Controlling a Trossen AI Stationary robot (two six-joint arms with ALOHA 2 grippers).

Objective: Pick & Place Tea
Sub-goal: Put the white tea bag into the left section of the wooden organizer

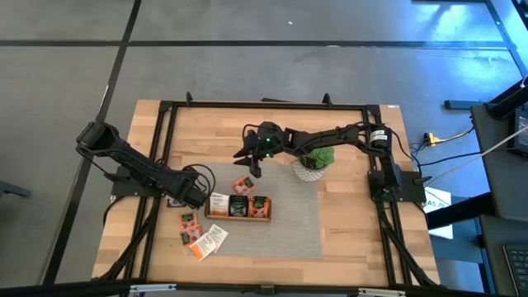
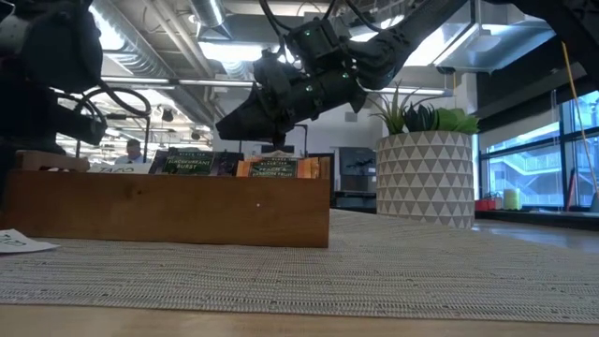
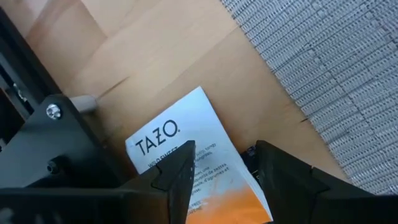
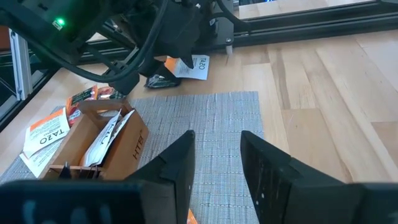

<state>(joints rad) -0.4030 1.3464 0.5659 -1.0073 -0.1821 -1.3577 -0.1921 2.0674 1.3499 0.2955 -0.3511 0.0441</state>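
Here the left gripper hung low at the wooden tray's left end, its fingers apart over a white-and-orange Tazo sachet lying on the table. The right gripper hovered above the grey mat, fingers parted and empty. More sachets lay left of the mat.

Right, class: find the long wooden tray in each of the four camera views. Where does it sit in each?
High view: the wooden tray lies just below centre, on the left part of the grey mat.
Low view: its long side fills the left half, standing on the mat.
Left wrist view: not in it.
Right wrist view: lower left, at the mat's edge.
Shared landmark: the grey mat, seen in all four views.
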